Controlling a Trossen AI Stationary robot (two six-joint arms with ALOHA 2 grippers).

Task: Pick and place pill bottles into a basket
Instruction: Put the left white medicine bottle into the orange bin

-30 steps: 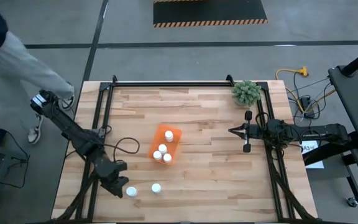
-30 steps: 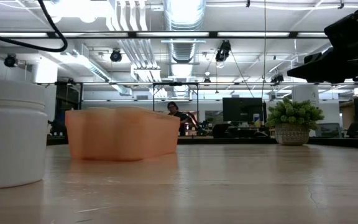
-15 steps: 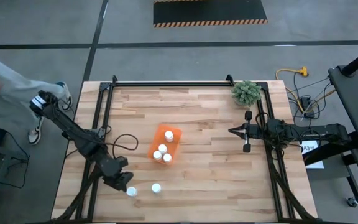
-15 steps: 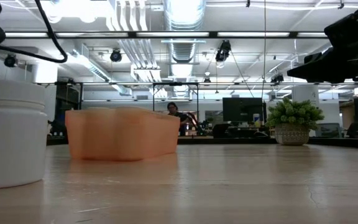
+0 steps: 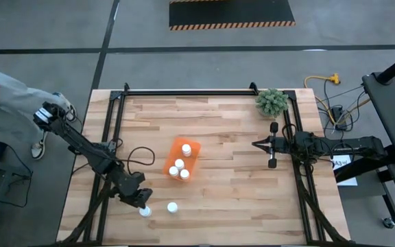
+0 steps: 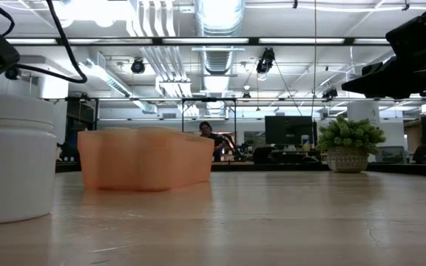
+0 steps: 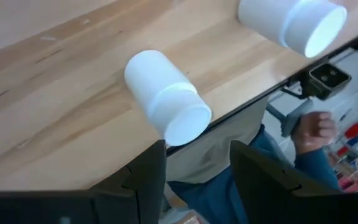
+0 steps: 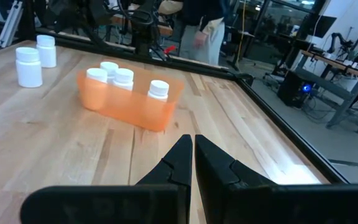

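The orange basket (image 5: 182, 158) sits mid-table holding four pill bottles (image 5: 177, 169). The left gripper (image 5: 141, 203), fingers slightly apart and empty, partly hides one loose bottle (image 5: 145, 211) beside another (image 5: 172, 207). The right gripper (image 5: 256, 144) waits closed and empty.

Two white pill bottles stand on the wooden table (image 7: 55, 124): the nearer bottle (image 7: 166, 102) just ahead of the left gripper (image 7: 197, 171), whose fingers (image 7: 148, 177) stand apart; the farther bottle (image 7: 294, 22) by the table's edge. A person's hand (image 7: 312, 130) shows beyond.
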